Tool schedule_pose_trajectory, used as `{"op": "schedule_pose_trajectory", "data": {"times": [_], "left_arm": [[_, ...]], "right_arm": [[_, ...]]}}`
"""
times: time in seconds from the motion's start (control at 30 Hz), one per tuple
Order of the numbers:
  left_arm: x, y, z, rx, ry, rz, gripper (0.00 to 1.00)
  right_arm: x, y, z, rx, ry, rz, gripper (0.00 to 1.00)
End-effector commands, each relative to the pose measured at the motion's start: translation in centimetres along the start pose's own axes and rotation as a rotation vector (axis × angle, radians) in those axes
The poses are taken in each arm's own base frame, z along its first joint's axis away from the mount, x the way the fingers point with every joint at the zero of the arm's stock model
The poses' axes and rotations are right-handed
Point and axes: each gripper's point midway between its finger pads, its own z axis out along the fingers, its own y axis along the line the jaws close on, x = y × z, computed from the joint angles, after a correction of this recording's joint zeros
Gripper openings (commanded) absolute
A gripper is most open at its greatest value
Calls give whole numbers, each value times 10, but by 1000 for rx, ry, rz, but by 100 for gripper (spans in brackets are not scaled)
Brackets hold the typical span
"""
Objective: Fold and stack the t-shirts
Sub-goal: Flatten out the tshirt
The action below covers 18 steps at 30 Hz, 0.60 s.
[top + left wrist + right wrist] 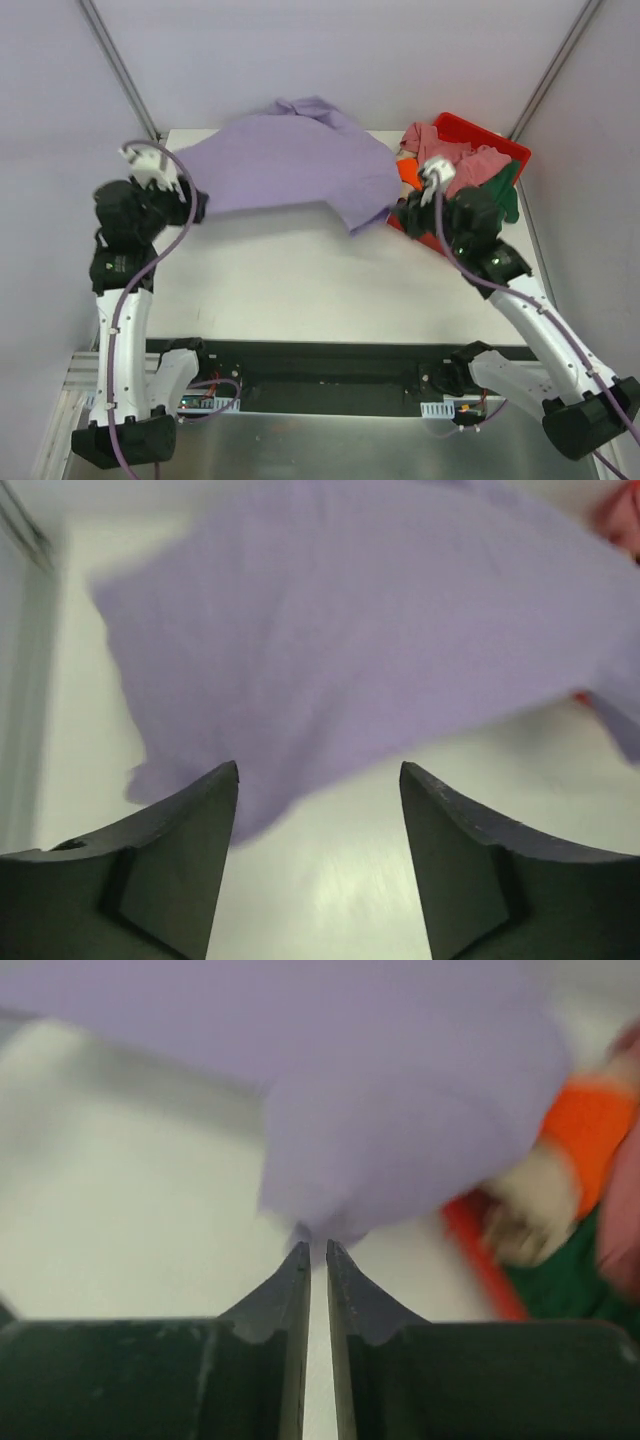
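A lavender purple short-sleeved cloth t-shirt (290,160) is spread open in the air above the far half of the white table (300,290), between the two arms. Its near edge casts a shadow on the table. One sleeve bunches at the far edge.

The left tool (318,770) sits at the shirt's near left corner. Its two dark fingers stand wide apart and hold nothing. In the left wrist view, the shirt's corner lies just beyond the fingertips, partly behind the left one.

The right tool (315,1248) sits at the shirt's near right corner. Its fingers are closed to a thin slit. The tip of the lavender cloth meets the fingertips, but the blurred view does not show whether any cloth is pinched.

At the far right corner stands a red plastic bin (490,140). A dusty pink shirt (470,160), an orange shirt (407,172) and a dark green shirt (505,190) are heaped in it, just right of the right tool.
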Motion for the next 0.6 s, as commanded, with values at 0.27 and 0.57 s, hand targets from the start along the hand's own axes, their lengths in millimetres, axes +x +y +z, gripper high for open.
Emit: {"op": "schedule_pose_trajectory", "data": {"times": [0.27,0.57], "left_arm": [[61,-6,-65,-200,-167,-594,99],[135,62,-34,-652,83,-689,99]], "right_arm": [[202,24,-82,10,449,258,67],[193,1,-35,148,466,269,81]]}}
